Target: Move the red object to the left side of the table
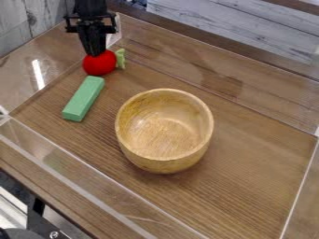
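Note:
The red object (99, 63), a small round red toy fruit with a light-green leafy bit on its right, rests on the table (249, 140) near the far left corner. My black gripper (93, 49) points down right over it, with its fingertips at the fruit's top. The dark fingers merge into one narrow shape, so their gap does not show. I cannot tell if they touch the fruit. It looks free on the wood.
A flat green rectangular block (84, 98) lies just in front of the fruit. A large wooden bowl (165, 129) stands mid-table. Low clear acrylic walls (37, 56) edge the tabletop, with the left wall close to the gripper.

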You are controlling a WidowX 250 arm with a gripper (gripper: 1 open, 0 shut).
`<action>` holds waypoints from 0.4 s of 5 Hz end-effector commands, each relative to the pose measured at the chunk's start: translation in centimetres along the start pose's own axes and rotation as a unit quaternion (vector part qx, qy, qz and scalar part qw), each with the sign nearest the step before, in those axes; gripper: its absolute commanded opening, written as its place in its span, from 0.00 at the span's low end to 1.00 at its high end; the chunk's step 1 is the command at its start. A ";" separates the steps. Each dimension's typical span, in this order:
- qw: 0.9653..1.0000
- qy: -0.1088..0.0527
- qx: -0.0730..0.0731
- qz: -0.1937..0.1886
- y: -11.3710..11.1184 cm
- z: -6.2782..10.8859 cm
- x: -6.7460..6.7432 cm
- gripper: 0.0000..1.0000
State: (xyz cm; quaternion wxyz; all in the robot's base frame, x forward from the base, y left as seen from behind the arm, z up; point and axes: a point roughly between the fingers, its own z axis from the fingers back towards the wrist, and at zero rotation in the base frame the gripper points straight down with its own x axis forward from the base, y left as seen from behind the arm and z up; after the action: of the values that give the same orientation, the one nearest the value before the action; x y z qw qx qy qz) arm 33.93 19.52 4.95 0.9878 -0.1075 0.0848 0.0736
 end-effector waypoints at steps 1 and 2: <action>1.000 -0.019 0.009 0.005 0.8 1.8 -0.1 1.00; 0.999 -0.024 0.005 0.021 0.0 1.7 -1.3 0.00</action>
State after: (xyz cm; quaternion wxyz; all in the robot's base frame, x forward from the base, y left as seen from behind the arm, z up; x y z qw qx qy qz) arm 32.53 19.25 4.16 0.9839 -0.1166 0.0955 0.0964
